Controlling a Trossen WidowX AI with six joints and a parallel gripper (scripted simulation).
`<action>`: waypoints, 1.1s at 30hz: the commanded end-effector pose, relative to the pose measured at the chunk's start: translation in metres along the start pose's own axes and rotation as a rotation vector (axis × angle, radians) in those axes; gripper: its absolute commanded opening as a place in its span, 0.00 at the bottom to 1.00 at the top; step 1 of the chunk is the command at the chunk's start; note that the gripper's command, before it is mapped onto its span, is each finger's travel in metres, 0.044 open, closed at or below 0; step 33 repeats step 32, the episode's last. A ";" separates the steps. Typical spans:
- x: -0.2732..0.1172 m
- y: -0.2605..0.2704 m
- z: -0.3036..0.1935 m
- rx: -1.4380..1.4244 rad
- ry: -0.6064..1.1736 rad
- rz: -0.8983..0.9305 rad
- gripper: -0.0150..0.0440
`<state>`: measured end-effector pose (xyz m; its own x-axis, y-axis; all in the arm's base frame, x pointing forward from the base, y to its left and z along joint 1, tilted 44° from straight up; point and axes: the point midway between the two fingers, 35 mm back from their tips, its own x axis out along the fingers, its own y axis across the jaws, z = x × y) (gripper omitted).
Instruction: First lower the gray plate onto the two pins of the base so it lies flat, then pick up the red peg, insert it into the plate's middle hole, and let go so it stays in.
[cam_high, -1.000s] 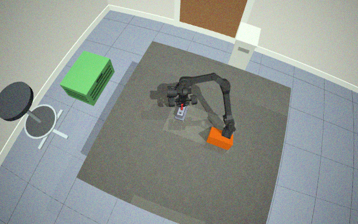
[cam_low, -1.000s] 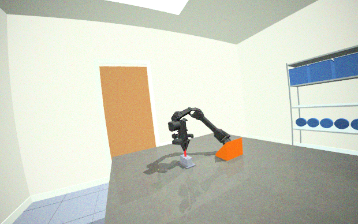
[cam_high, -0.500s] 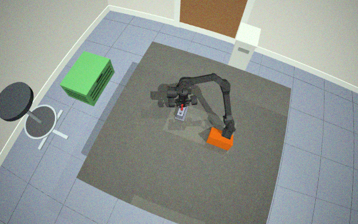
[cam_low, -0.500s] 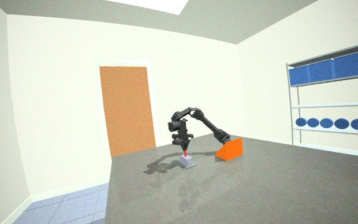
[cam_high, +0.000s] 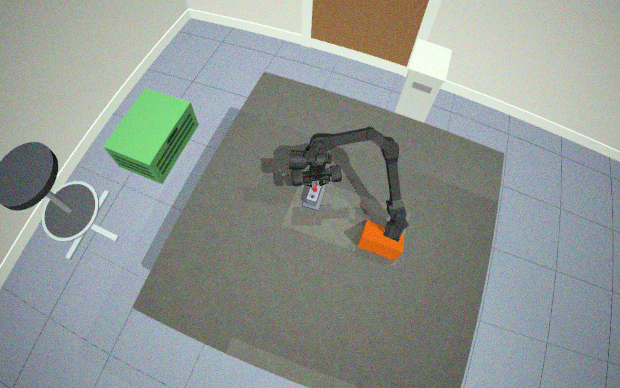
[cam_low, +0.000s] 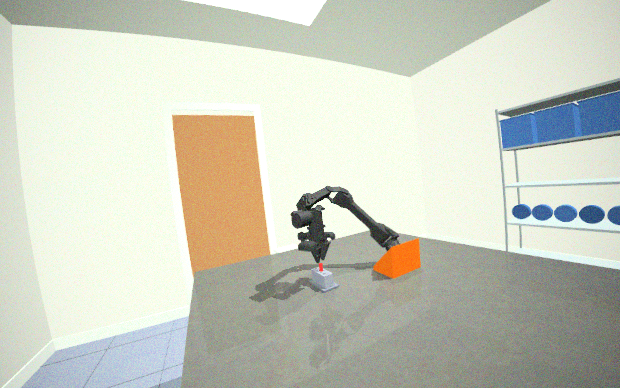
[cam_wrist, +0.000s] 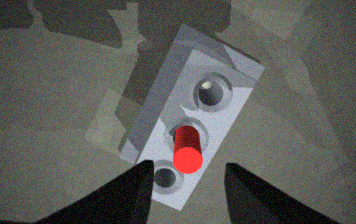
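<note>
Near the centre of the exterior view, the red peg (cam_high: 315, 188) (cam_low: 321, 267) (cam_wrist: 187, 150) is seated in the middle hole of the gray plate (cam_high: 312, 195) (cam_low: 326, 273) (cam_wrist: 220, 120), its top left protruding. In the wrist view's lower half, the fingers of the gripper (cam_high: 315, 183) (cam_low: 320, 261) (cam_wrist: 190, 165) are parted partway, with nothing gripped. The plate is carried by the base (cam_high: 311, 206) (cam_low: 329, 288) (cam_wrist: 129, 154).
</note>
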<state>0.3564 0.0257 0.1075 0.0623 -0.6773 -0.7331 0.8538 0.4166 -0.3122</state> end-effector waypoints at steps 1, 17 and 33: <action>0.000 0.000 0.000 0.001 0.000 -0.001 0.51; -0.012 0.001 -0.001 -0.003 -0.005 -0.001 0.51; -0.027 0.001 0.002 -0.003 -0.004 -0.001 0.51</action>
